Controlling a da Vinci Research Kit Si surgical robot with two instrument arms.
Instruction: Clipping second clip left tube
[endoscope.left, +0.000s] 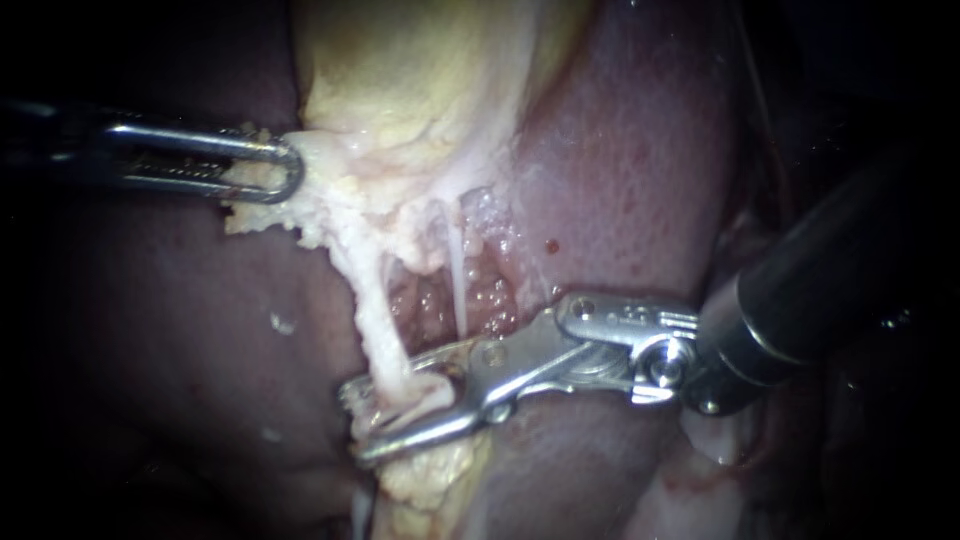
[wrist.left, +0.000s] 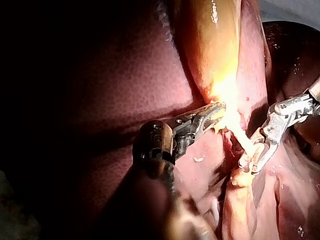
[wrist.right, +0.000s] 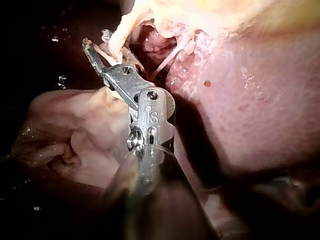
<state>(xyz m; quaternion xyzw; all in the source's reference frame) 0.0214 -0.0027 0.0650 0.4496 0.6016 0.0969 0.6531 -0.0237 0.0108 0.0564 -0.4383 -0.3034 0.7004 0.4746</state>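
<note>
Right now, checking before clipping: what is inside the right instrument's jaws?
The pale left tube runs between the right instrument's open jaws. Bunched tissue there hides whether a clip is loaded.

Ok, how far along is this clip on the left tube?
Done: the left instrument grips pale tissue by the gallbladder, stretching the left tube. In hand: the right instrument straddles that tube, open. Left: closing to set the clip, then backing off. No seated clip is clearly visible.

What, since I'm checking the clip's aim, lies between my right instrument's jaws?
The left tube, crossing between the right instrument's open jaws; the endoscope view shows it.
</note>
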